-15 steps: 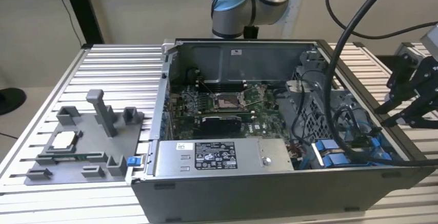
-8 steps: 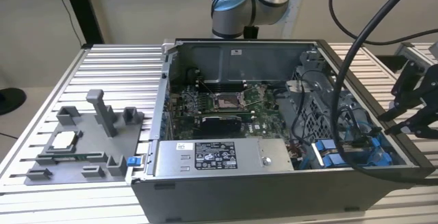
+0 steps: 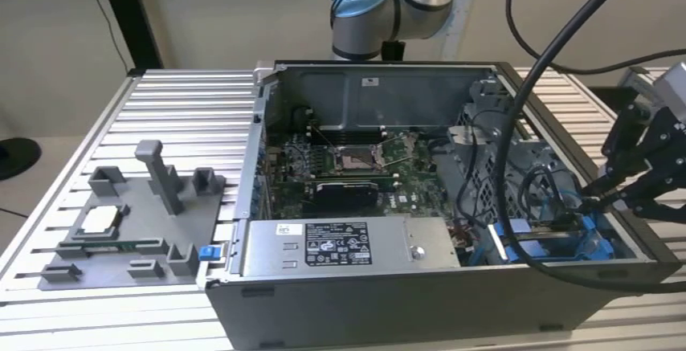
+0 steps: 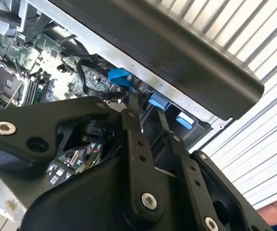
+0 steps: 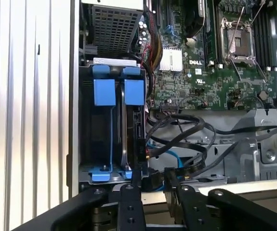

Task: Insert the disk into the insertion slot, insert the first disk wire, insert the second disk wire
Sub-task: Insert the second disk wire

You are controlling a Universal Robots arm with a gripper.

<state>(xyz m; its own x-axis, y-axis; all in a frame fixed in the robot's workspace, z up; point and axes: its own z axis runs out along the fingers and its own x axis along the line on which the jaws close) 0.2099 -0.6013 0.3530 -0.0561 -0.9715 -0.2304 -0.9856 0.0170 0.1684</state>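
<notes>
**Exterior view:** the open computer case (image 3: 429, 303) lies on the ribbed table (image 3: 172, 110). The gripper (image 3: 592, 198) hangs over the insertion slot (image 3: 525, 234), in the case corner at the exterior view's right.

**First wrist view:** the disk (image 5: 133, 122) stands on edge inside the slot, between blue rails, on the motherboard side. Black cables (image 5: 186, 120) loop just beside it.

**Second wrist view:** the gripper sits close to blue plastic parts (image 4: 121, 78) at the case wall. The gripper is spread.
</notes>
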